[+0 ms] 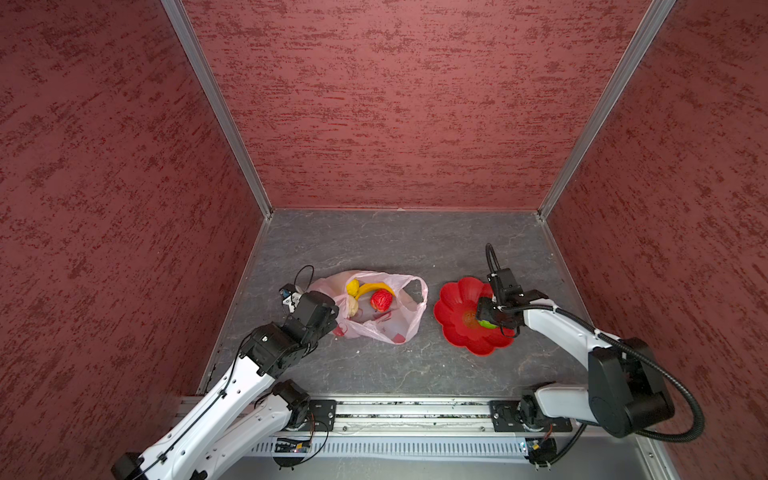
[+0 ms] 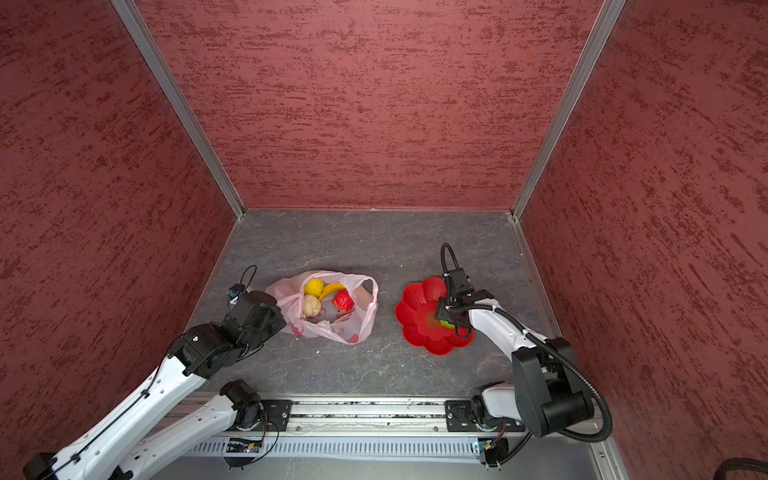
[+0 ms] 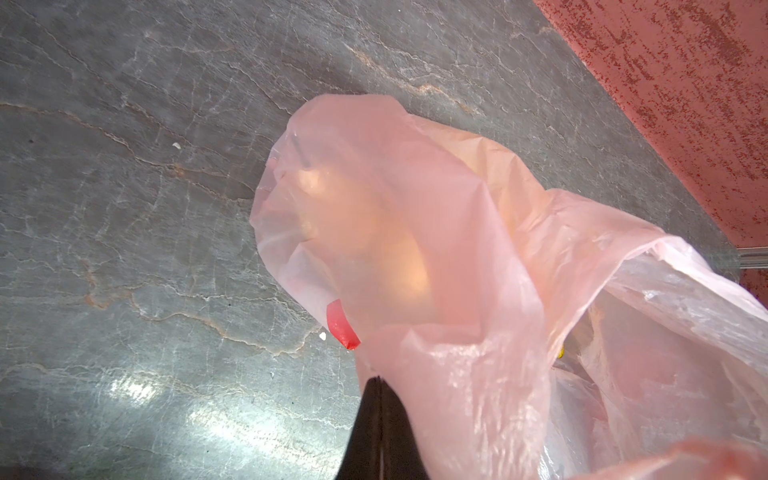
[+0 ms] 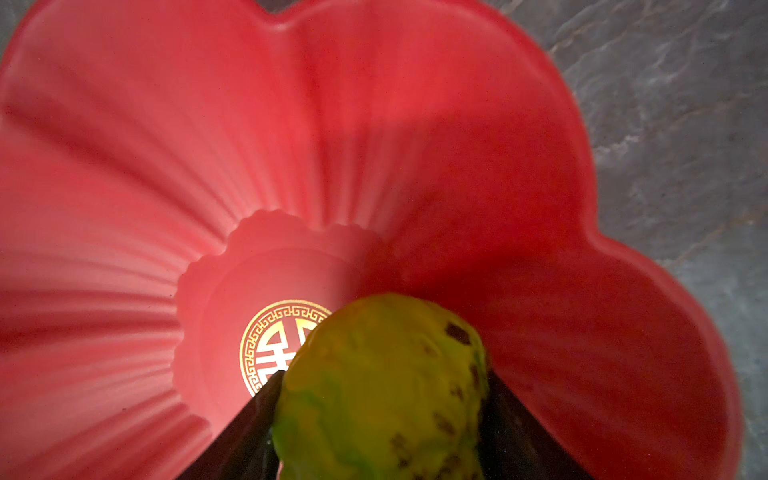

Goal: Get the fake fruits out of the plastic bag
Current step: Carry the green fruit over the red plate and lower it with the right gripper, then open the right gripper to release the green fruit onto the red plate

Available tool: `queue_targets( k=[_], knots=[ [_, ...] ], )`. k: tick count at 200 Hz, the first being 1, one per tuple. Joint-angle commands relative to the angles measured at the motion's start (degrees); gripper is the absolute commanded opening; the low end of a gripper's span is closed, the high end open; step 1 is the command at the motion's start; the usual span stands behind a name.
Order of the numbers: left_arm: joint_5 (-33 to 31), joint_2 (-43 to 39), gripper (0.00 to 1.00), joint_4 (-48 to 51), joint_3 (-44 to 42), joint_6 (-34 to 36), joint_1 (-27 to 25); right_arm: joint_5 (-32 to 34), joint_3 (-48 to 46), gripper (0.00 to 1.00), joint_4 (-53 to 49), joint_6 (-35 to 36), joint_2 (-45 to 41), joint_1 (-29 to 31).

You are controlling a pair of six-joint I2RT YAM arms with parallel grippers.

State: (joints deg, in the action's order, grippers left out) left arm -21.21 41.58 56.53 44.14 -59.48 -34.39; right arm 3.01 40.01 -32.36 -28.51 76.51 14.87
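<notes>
Your right gripper (image 4: 384, 373) grasps the green fruit (image 1: 487, 324), one jaw against each side, low over the middle of the red plate (image 1: 453, 291). Your left gripper (image 3: 379, 419) is clenched, and I judge that it pinches the rim of the plastic bag (image 1: 399, 328), since the pink film runs right up to its tips. The rest of the fruit lies in the bag's open mouth, to the left of your right gripper across a bare strip of tabletop (image 1: 395, 245). The red fruit (image 1: 381, 300) is the one nearest that gripper. Beyond it are the banana (image 1: 374, 287), whose long axis runs roughly left to right, the yellow fruit (image 1: 352, 286) and a beige fruit (image 1: 352, 306). Your left arm is closer to them but is busy with the bag, so the reach probably falls to your right. The plate's centre carries a gold round emblem (image 4: 278, 345), a stylised character inside a key-pattern ring. The bag shows red print (image 3: 343, 324), but no words can be read.
</notes>
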Motion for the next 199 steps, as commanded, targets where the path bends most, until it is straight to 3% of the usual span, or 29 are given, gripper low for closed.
queue_targets(
  k=[1,61,87,117,142,199],
  knots=[
    [0.0,-0.6,0.0,0.0,-0.4,0.2,0.3,1.6,-0.2,0.75,-0.1,0.3,-0.8,-0.3],
    [-0.1,-1.1,0.0,0.4,-0.3,0.2,0.2,5.1,5.3,0.89,-5.6,2.0,-5.1,-0.4],
    [-0.1,-0.8,0.0,0.8,0.1,0.5,0.2,5.8,9.4,0.89,-7.7,3.6,-9.7,-0.3],
    [0.4,-0.9,0.0,1.2,-0.3,0.5,0.1,3.9,17.5,0.78,-10.3,6.8,-13.4,2.0],
    [1.4,-1.1,0.0,0.9,-1.7,0.6,-0.2,5.8,27.1,0.71,-13.7,8.3,-12.5,9.4],
    [0.9,-1.5,0.0,2.9,-4.4,-1.5,-3.7,13.2,49.3,0.65,-16.3,10.0,-0.4,35.6]
  ],
)
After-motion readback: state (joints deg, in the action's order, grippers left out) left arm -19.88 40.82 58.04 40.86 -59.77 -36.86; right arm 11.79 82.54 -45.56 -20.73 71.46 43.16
